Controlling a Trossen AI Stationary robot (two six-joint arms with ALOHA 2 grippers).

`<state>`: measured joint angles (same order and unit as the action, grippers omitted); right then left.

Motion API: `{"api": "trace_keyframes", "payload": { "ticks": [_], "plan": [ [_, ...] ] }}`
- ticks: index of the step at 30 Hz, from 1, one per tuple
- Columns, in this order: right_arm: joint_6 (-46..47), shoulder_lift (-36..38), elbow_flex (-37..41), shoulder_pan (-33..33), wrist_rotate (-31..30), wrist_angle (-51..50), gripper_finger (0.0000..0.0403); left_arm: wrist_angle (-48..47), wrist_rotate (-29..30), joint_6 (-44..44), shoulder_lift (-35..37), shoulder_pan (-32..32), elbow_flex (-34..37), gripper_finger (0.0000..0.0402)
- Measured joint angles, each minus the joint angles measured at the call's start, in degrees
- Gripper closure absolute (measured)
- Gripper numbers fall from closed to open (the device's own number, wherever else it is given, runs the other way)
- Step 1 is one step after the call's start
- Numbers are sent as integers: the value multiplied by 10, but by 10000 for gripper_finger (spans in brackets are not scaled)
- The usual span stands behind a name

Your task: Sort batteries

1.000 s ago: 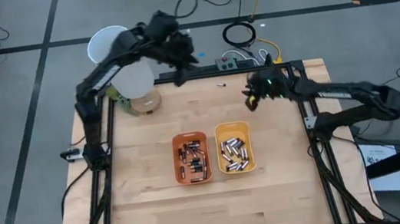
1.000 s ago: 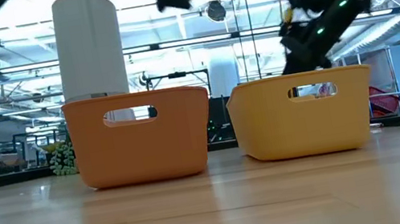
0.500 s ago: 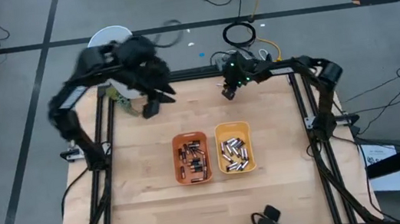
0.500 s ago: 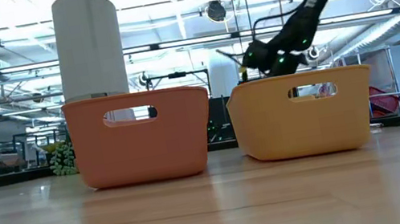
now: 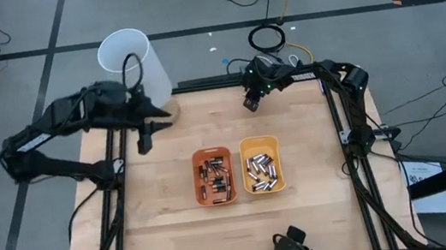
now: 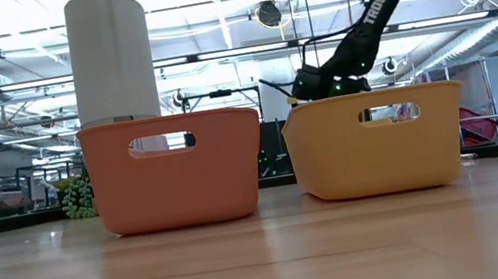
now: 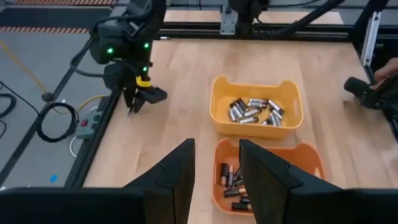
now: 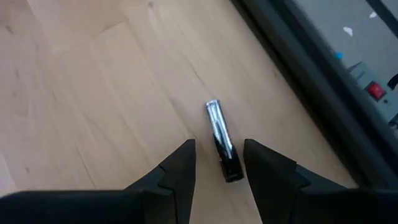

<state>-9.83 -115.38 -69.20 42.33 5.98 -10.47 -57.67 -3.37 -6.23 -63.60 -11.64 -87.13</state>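
- right gripper [image 8: 216, 163] low over the far edge of the pale wood-plank table [image 5: 303, 209]; dark angular fingers [image 8: 176, 167] parted narrowly, nothing held; a lone battery [image 8: 222, 140], slim cylinder with shiny silver body and dark end, lies flat on the wood just ahead of the gap between them
- left gripper [image 5: 143, 141] above the table's far left side near the frame rail; matte black fingers [image 7: 174, 174] apart, empty
- orange tray [image 5: 198, 189], smooth plastic, rounded corners, cut-out handle; holds dark batteries [image 5: 215, 178] with coppery ends, jumbled
- yellow tray [image 5: 276, 163] just beside it on the right, same shape; holds silvery metallic batteries [image 5: 261, 170] in a loose heap
- white tube [image 5: 135, 63], tall smooth cylinder, open top, beyond the table's far left corner
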Motion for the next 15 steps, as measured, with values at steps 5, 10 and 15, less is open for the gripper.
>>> {"api": "trace_keyframes", "payload": {
  "ticks": [5, 10, 15],
  "plan": [
    [5, -8, -7, -1, -22, -10, 280, 111, -5, 28, 91, 2, 141, 267],
    [14, -8, -8, -1, -25, -22, 332, 220, -14, 30, 154, 14, 282, 267],
    [10, -8, -8, -1, -28, -33, 391, 340, -34, 30, 192, 21, 406, 267]
  ]
}}
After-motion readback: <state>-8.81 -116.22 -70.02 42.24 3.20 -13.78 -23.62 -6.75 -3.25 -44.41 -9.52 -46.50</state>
